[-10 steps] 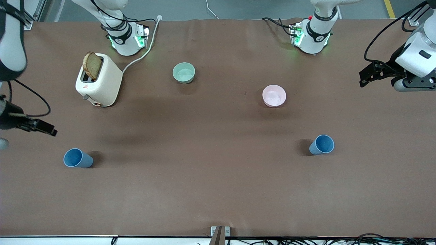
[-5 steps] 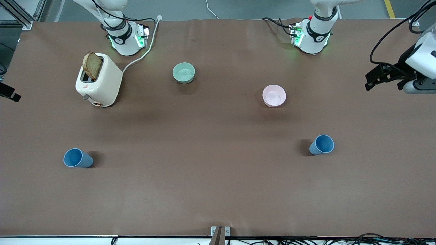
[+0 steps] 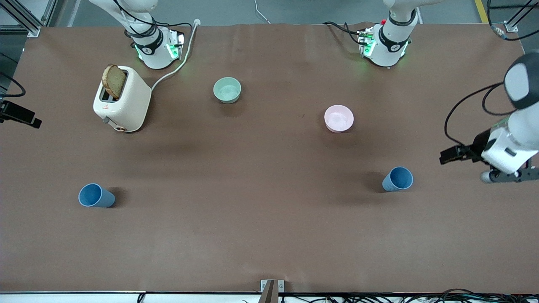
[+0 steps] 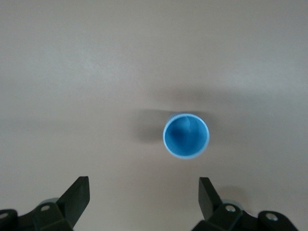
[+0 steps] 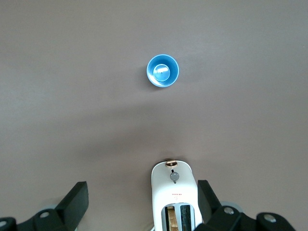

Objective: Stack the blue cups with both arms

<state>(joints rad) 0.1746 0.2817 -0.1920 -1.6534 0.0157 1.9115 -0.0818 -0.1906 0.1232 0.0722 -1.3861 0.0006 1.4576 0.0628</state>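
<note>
Two blue cups stand upright on the brown table. One cup is toward the left arm's end and shows in the left wrist view. The other cup is toward the right arm's end and shows in the right wrist view. My left gripper is open and empty, in the air beside the first cup. My right gripper is open and empty, high over the table by the toaster. Only a black part of it shows at the front view's edge.
A white toaster with a slice of bread in it stands farther from the front camera than the second cup; it also shows in the right wrist view. A pale green bowl and a pink bowl sit mid-table.
My left arm has swung toward the front camera and now hangs beside its cup. My right arm has pulled back from near its cup to the table's end. The cups have not moved.
</note>
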